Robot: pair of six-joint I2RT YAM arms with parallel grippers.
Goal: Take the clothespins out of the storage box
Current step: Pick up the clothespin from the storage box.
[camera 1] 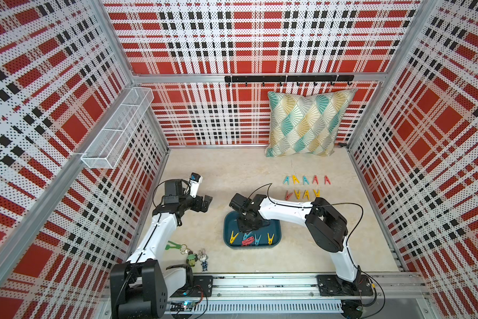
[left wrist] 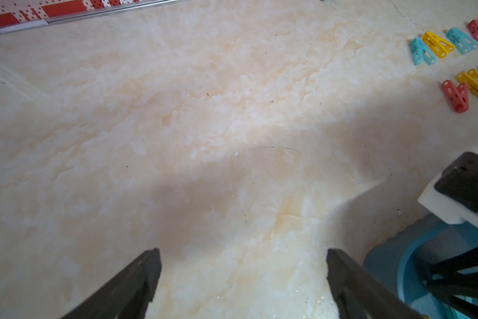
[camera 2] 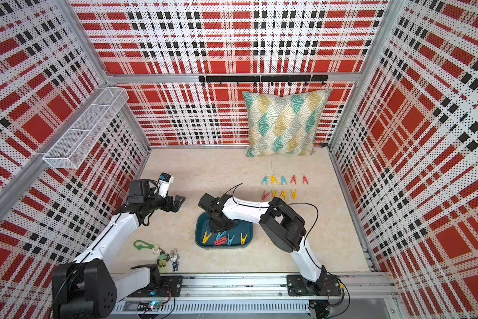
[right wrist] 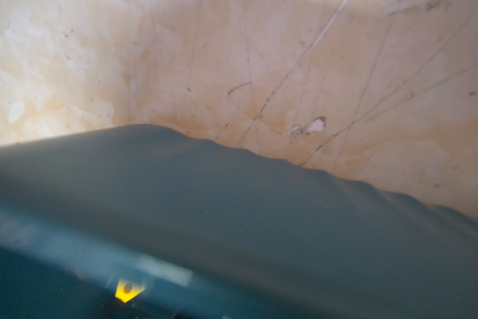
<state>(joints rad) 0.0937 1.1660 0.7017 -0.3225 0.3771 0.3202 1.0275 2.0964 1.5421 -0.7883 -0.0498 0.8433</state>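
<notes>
The dark teal storage box (camera 1: 228,221) lies mid-table and holds several clothespins: yellow (camera 1: 233,237), red (camera 1: 247,242), teal (camera 1: 257,239) and another yellow (camera 1: 270,238). My right gripper (camera 1: 247,224) reaches down into the box's far half, and its fingers are hidden under the wrist. In the right wrist view the box wall (right wrist: 232,193) fills the lower half of the frame and a yellow clothespin tip (right wrist: 126,291) shows at the edge by the jaws. Two rows of clothespins (camera 1: 305,180) lie on the table beyond. My left gripper (left wrist: 242,252) hangs open over bare table left of the box.
A green clip (camera 1: 173,245) with keychain figurines (camera 1: 196,258) lies near the left arm's base. A patterned cushion (camera 1: 307,124) leans on the back wall under a black hook rail (camera 1: 287,78). A white wire basket (camera 1: 116,129) hangs on the left wall.
</notes>
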